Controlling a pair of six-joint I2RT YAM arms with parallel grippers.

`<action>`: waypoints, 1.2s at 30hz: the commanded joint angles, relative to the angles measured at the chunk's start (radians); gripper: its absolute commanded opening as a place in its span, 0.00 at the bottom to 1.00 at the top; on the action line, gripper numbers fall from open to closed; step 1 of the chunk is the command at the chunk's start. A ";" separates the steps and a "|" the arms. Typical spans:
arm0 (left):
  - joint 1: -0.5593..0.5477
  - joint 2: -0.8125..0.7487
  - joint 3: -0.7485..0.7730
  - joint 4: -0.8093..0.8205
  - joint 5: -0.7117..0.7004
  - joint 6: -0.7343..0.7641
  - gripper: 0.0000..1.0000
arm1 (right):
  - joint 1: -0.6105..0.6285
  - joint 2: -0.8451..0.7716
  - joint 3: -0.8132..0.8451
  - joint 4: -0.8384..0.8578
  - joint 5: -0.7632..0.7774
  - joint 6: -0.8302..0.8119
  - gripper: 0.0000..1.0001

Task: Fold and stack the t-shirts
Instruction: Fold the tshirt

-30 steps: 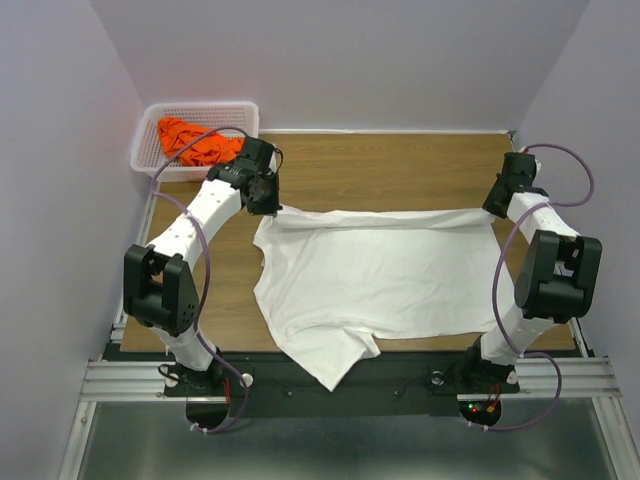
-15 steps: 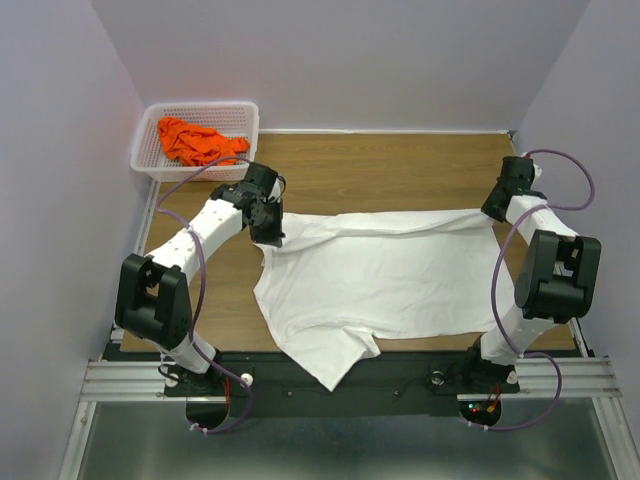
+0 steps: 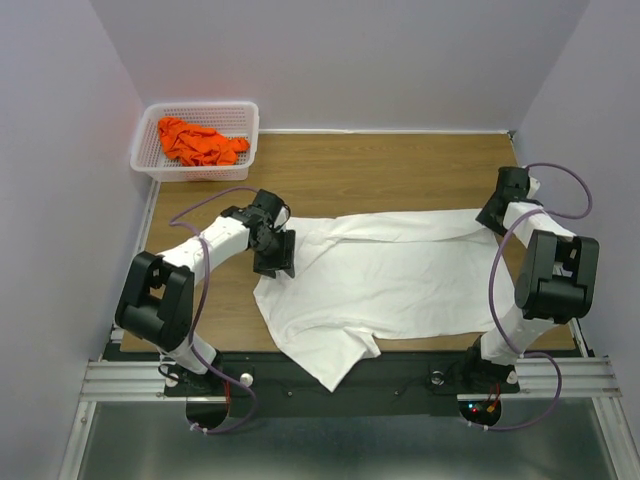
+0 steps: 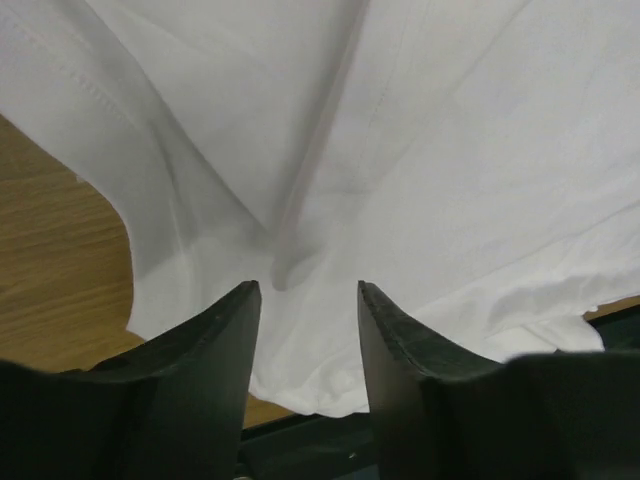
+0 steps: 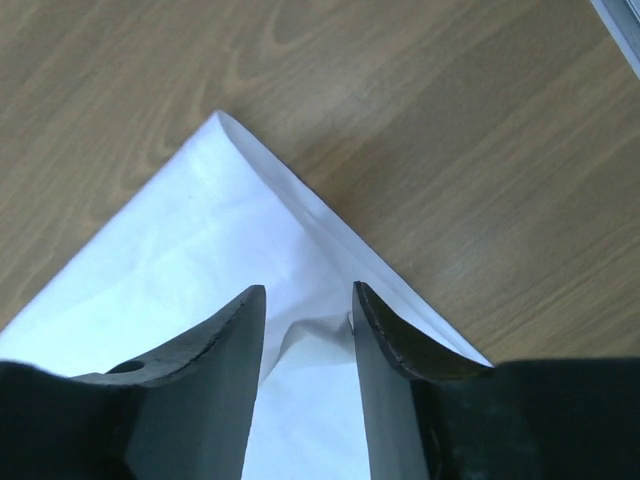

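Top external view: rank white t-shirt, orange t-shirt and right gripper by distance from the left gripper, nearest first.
1. white t-shirt: directly under the left gripper, centre.
2. orange t-shirt: in the basket, far left corner.
3. right gripper: opposite side, at the white t-shirt's far right corner.

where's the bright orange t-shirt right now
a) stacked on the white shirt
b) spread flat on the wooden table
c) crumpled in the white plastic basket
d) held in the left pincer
c, the bright orange cloth t-shirt lies crumpled inside the white plastic mesh basket at the far left corner
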 commanded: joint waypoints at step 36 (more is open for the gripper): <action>0.223 0.299 0.257 0.376 -0.105 -0.094 0.46 | -0.011 0.190 0.182 0.093 -0.223 -0.045 0.45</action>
